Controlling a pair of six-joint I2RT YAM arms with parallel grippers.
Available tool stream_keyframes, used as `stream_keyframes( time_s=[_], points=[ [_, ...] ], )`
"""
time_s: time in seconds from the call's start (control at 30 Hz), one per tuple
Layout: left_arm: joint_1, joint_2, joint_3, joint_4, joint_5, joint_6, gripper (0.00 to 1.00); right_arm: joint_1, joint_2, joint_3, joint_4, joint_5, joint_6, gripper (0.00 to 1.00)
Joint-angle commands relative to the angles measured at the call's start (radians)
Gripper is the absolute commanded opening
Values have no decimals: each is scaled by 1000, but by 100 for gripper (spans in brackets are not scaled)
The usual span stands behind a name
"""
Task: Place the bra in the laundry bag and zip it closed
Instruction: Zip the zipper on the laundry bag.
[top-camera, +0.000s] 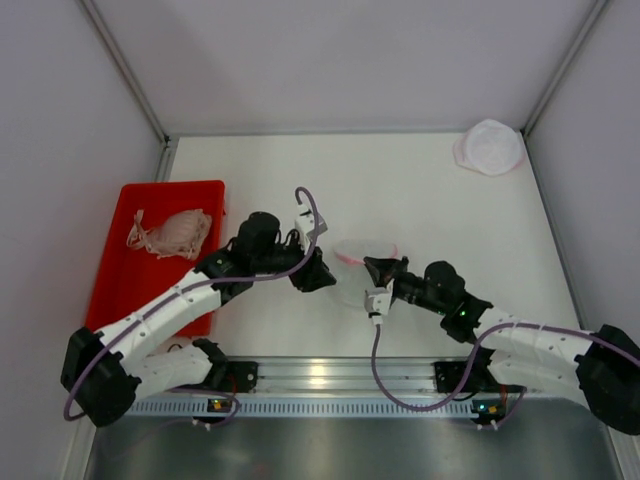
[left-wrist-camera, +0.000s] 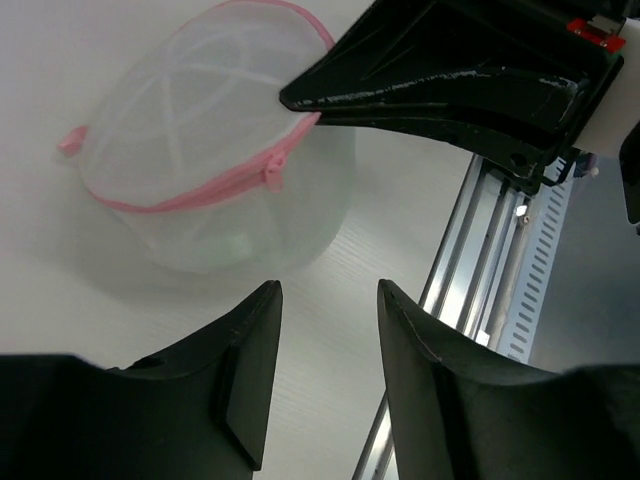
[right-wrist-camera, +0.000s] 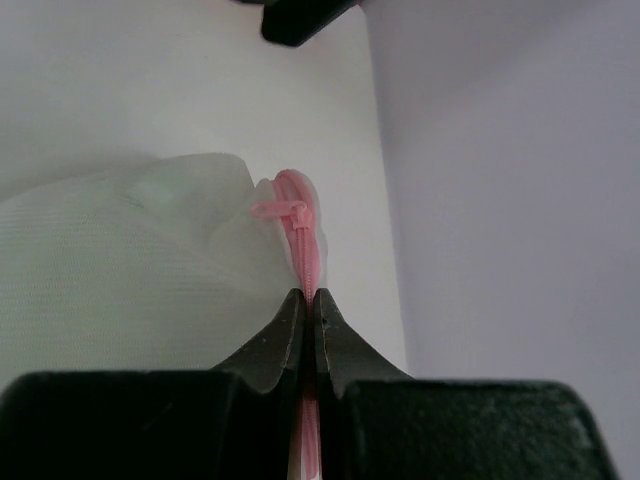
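Note:
The beige-pink bra (top-camera: 172, 234) lies in the red tray (top-camera: 120, 290) at the left. The round white mesh laundry bag (top-camera: 356, 268) with a pink zipper lies at the table's middle; it also shows in the left wrist view (left-wrist-camera: 215, 150) and the right wrist view (right-wrist-camera: 120, 270). My right gripper (top-camera: 378, 268) is shut on the bag's pink zipper band (right-wrist-camera: 305, 262), just behind the zipper pull (right-wrist-camera: 292, 209). My left gripper (top-camera: 316, 273) is open and empty beside the bag's left side, its fingers (left-wrist-camera: 250, 340) over bare table. The zipper pull (left-wrist-camera: 272, 172) sits near the right gripper's tip.
A second white round bag (top-camera: 490, 147) lies at the far right corner. Grey walls enclose the table on three sides. The metal rail (top-camera: 330, 378) with the arm bases runs along the near edge, close to my left gripper (left-wrist-camera: 328, 290).

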Motion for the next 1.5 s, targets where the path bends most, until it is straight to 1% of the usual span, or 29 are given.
stream_keyframes(
  time_s=[0.0, 0.03, 0.13, 0.17, 0.33, 0.37, 0.4, 0.43, 0.5, 0.67, 0.77, 0.83, 1.1, 1.27, 1.47],
  points=[
    [8, 49, -39, 160, 120, -7, 48, 83, 43, -24, 306, 217, 16, 0],
    [8, 71, -36, 173, 135, -20, 43, 94, 60, -32, 333, 230, 18, 0],
    [31, 117, -39, 231, 190, -60, 40, 120, 63, -56, 385, 253, 19, 0],
    [46, 123, -43, 283, 197, -78, 40, 131, 60, -64, 403, 258, 15, 0],
    [71, 175, -57, 373, 236, -155, 41, 145, 56, -85, 429, 269, -2, 0],
    [83, 186, -65, 401, 261, -202, 41, 149, 56, -90, 440, 267, -8, 0],
    [92, 197, -74, 450, 293, -219, 41, 151, 56, -92, 445, 264, -16, 0],
    [98, 203, -73, 464, 322, -227, 42, 154, 54, -90, 445, 264, -19, 0],
    [98, 206, -83, 519, 338, -253, 41, 156, 56, -85, 434, 269, -19, 0],
    [101, 232, -77, 544, 312, -274, 43, 160, 48, -75, 428, 256, -5, 0],
    [103, 246, -79, 604, 310, -334, 48, 165, 40, -69, 406, 244, 2, 0],
    [103, 254, -79, 624, 318, -342, 49, 168, 39, -67, 406, 241, 8, 0],
    [103, 292, -93, 628, 295, -371, 49, 175, 33, -47, 397, 253, 28, 0],
    [103, 286, -103, 630, 292, -374, 49, 175, 16, -47, 383, 255, 41, 0],
    [103, 300, -80, 693, 322, -423, 48, 177, 19, -53, 371, 229, 36, 0]
  ],
)
